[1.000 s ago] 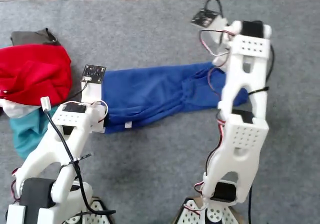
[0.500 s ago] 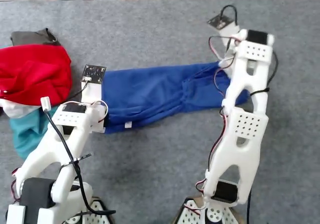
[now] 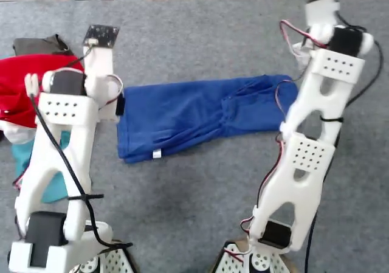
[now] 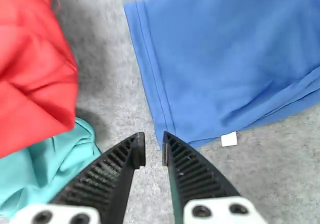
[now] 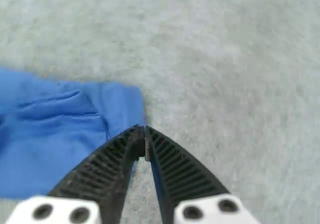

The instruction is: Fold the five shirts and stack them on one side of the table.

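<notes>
My left jaws stand a narrow gap apart, empty, over one end of the blue shirt, which lies in a long strip across the grey counter. My right jaws are together, empty, over its other end. A red shirt and a teal shirt are heaped beside the left arm.

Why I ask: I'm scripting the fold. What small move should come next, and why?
Probably open the left gripper and lower it onto the end of the blue shirt beside it. The shirt lies flat as a long strip, only partly folded, and that gripper is nearly shut and empty by the end's corner, so gripping the left end to fold it across seems next.
</notes>
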Tool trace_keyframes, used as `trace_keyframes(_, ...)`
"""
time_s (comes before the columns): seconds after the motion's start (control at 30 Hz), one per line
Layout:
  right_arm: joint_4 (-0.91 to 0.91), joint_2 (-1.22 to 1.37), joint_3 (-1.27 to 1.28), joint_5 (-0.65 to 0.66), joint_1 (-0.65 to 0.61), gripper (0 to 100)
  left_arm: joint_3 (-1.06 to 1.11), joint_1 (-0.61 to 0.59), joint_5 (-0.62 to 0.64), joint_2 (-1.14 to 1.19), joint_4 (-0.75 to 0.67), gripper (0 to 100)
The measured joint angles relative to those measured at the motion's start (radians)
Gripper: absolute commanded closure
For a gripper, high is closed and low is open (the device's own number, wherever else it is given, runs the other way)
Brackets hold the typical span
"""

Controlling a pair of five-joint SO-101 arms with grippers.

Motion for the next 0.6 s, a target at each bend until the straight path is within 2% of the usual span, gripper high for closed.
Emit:
trace_keyframes(0.07,0.0,0.0,-0.002,-0.049,0.017,98.3,-0.02,0.0,0.025,0.057,0.017,82)
trace_keyframes(0.17,0.0,0.0,-0.011,-0.087,0.026,98.3,-0.037,0.0,0.063,0.193,0.031,83)
trace_keyframes(0.33,-0.031,0.0,-0.015,-0.091,0.034,98.3,-0.066,-0.012,0.118,0.371,0.031,78)
trace_keyframes(0.6,-0.066,0.0,-0.015,-0.044,0.052,98.3,-0.129,-0.103,0.198,0.459,-0.008,72)
